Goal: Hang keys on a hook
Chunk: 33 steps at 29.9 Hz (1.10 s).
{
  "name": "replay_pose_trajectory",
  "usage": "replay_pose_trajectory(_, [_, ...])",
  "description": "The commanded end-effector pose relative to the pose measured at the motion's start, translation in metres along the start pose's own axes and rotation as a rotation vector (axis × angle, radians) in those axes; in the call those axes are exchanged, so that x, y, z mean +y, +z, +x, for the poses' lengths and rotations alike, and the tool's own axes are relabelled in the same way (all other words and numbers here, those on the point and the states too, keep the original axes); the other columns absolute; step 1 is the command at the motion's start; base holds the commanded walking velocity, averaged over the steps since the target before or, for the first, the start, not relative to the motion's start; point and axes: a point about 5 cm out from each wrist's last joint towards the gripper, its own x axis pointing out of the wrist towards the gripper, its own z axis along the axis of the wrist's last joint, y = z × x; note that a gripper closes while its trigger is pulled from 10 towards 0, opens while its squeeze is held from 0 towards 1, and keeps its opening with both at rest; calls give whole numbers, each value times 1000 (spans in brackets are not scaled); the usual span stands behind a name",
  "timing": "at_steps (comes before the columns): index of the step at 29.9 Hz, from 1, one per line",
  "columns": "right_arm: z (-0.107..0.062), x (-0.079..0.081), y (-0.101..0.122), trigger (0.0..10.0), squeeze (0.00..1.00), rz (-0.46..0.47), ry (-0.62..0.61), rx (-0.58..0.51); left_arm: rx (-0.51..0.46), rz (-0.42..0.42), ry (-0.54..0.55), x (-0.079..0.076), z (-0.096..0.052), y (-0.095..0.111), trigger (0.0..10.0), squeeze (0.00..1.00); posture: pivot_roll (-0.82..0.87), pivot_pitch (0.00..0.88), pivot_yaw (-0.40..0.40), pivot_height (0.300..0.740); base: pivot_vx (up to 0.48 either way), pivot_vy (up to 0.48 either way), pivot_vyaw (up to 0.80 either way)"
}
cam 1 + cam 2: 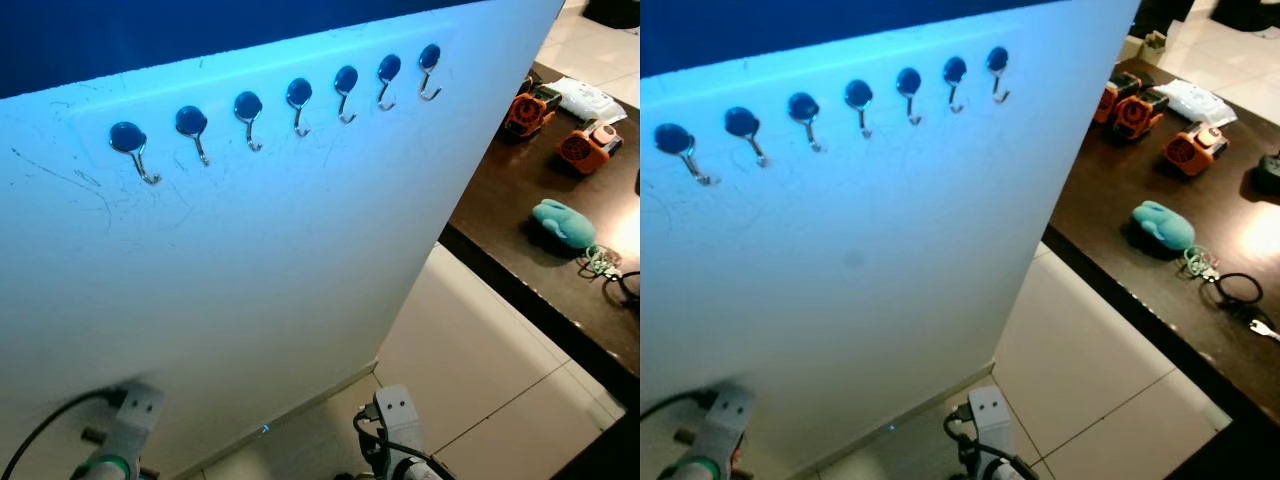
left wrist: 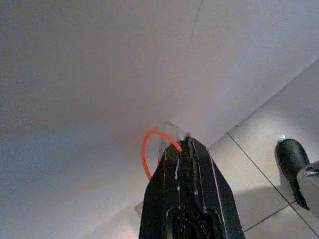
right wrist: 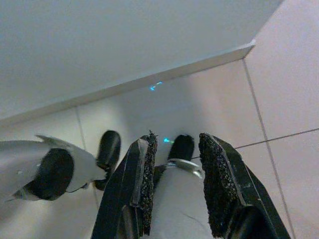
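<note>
Well, we face the white wall [image 1: 250, 300] and its row of hooks [image 1: 297, 103], both arms low, left gripper [image 2: 185, 149] pinched together, right gripper [image 3: 175, 164] parted and empty, so next we lift the keys [image 1: 1202, 263] in the left gripper to a hook and hang them up.

We look down on a dark table [image 1: 1110, 200] standing to the right of a white wall. On it lie orange devices [image 1: 1189, 149], a white packet [image 1: 1198, 100], a teal soft toy [image 1: 1162, 225], a green key ring [image 1: 1200, 262] just beside the toy, a black loop [image 1: 1239, 288] and a key [image 1: 1262, 328]. Below, pale floor tiles [image 1: 1090, 380] run along the table's edge.
</note>
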Motion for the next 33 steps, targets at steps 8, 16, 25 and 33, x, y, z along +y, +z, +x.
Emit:
replay_pose_trajectory(8, [-6,-13,-9,10000,0,-57,4,24,-15,-16,11,-10,0,4,10000,0,-14,80,51,740,0,0,0])
replay_pose_trajectory(16, [-9,-21,-15,10000,0,-79,-3,44,14,-43,-32,-25,-3,-4,10000,0,-4,79,27,740,-163,0,0])
replay_pose_trajectory(25, [-8,-17,-13,10000,0,-87,13,39,34,-36,-48,-28,-9,-15,10000,0,1,92,24,740,-372,0,0])
replay_pose_trajectory(33, [-9,-18,-15,10000,0,-85,12,39,47,-32,-45,-27,-11,-20,10000,0,-2,101,24,740,-374,0,0])
